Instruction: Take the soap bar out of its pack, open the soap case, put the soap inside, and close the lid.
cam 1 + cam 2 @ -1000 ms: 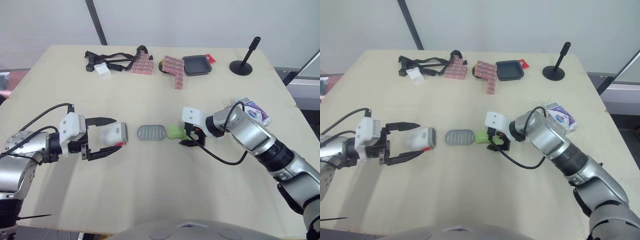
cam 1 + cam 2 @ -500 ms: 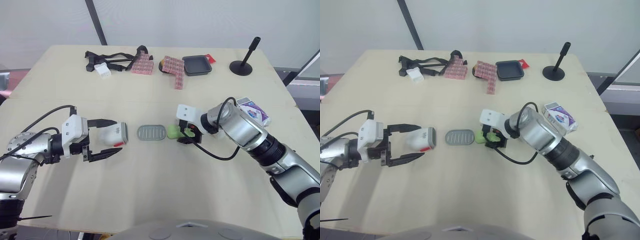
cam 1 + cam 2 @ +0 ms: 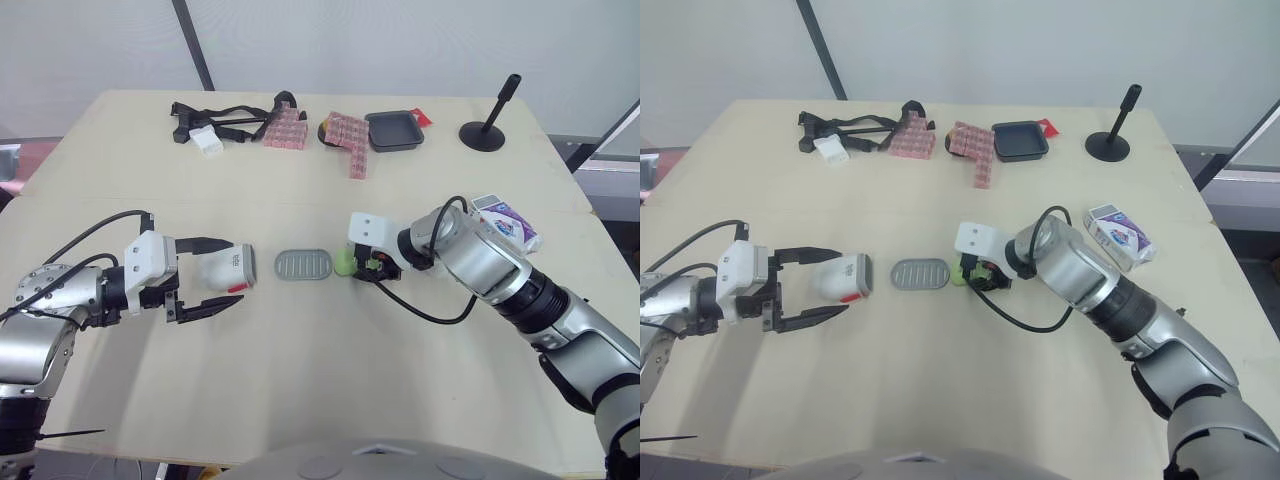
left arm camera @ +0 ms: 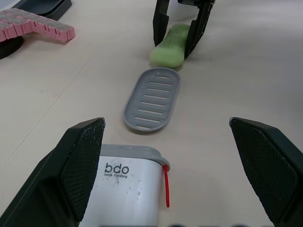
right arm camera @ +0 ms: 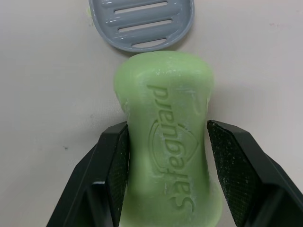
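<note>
right gripper (image 5: 166, 142) clamps soap (image 5: 163, 90); grey tray (image 3: 303, 265) just beside, pack (image 3: 508, 220) well apart

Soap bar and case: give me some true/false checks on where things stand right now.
1. The soap bar is gripped between the right gripper's two fingers. True.
2. The soap bar is inside the soap case. False: it lies on the table beside the grey slotted tray, apart from the case.
3. The left gripper is clamped shut on the soap case. False: its fingers stand wide open with the white case between them.
4. The grey slotted tray lies on the table between the soap case and the soap bar. True.
</note>
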